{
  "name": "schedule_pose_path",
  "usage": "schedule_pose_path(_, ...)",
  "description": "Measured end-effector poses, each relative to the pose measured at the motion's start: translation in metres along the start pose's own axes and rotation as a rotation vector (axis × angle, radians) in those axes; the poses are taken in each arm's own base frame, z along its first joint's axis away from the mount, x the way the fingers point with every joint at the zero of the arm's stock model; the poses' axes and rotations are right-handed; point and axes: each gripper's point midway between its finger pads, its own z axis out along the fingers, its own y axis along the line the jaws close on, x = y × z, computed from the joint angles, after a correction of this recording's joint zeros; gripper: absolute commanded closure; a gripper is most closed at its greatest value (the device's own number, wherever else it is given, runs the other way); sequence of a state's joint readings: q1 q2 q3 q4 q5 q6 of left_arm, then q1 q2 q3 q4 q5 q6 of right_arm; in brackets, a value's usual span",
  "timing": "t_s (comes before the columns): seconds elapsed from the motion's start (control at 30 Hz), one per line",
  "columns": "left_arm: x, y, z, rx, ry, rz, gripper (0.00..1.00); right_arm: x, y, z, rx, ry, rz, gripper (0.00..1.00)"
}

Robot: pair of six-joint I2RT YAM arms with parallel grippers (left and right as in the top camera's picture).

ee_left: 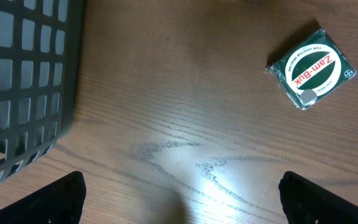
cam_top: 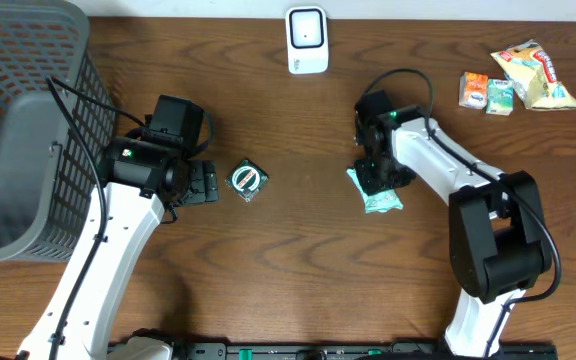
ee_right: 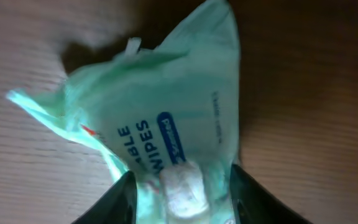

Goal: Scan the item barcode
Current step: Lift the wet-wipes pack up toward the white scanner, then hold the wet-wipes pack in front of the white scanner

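The bench [cam_top: 298,260] is bare wood over most of its middle and lower part, so there is open room between the two arms and toward the top centre of the overhead view. The grey basket [cam_top: 28,120] fills the upper left corner, and its mesh wall sits close beside the left arm. The left gripper [cam_top: 204,184] hangs spread wide with nothing in it, just left of centre. The right gripper [cam_top: 376,178] is right of centre, its fingers partly closed on one end of the mint-green wipes packet [cam_top: 380,200]. The packet seems pinched there, with the rest of it fanning out over the wood.

The white scanner [cam_top: 307,40] stands at the top edge, well apart from the packet. A cluster of snack packets [cam_top: 523,75] lies in the upper right corner. The small green tin [cam_top: 248,180] sits just beside the left gripper.

The main risk I see is the grip. The packet is soft and held only by its crinkled end, so it could sag, twist or slip as it is carried. No barcode shows on the visible face, so the code may end up turned away from the scanner. The path up and left to the scanner looks clear, and the tin and the idle arm are the nearest obstacles.
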State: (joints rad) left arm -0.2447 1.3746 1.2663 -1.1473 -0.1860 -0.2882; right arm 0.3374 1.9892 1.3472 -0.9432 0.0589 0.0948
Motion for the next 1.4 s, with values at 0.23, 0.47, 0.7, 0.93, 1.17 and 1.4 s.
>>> schedule_pose_path(0.23, 0.000, 0.000, 0.000, 0.000, 0.000, 0.000, 0.02, -0.001, 0.000, 0.000, -0.001, -0.016, -0.007, 0.99)
schedule_pose_path(0.47, 0.000, 0.000, 0.000, 0.000, 0.000, 0.000, 0.02, -0.027, 0.004, -0.015, -0.022, -0.082, 0.044, 0.99)
schedule_pose_path(0.7, 0.000, 0.000, 0.000, 0.000, 0.000, 0.000, 0.02, -0.125, 0.017, -0.107, -0.121, -0.434, 0.074, 0.99)
schedule_pose_path(0.93, 0.000, 0.000, 0.000, 0.000, 0.000, 0.000, 0.02, -0.193, 0.024, -0.178, -0.222, -0.764, 0.149, 0.99)
schedule_pose_path(1.17, 0.000, 0.000, 0.000, 0.000, 0.000, 0.000, 0.02, -0.231, 0.031, -0.229, -0.324, -0.963, 0.192, 0.99)
schedule_pose_path(1.4, 0.000, 0.000, 0.000, 0.000, 0.000, 0.000, 0.02, -0.295, 0.038, -0.240, -0.341, -1.078, 0.170, 0.99)
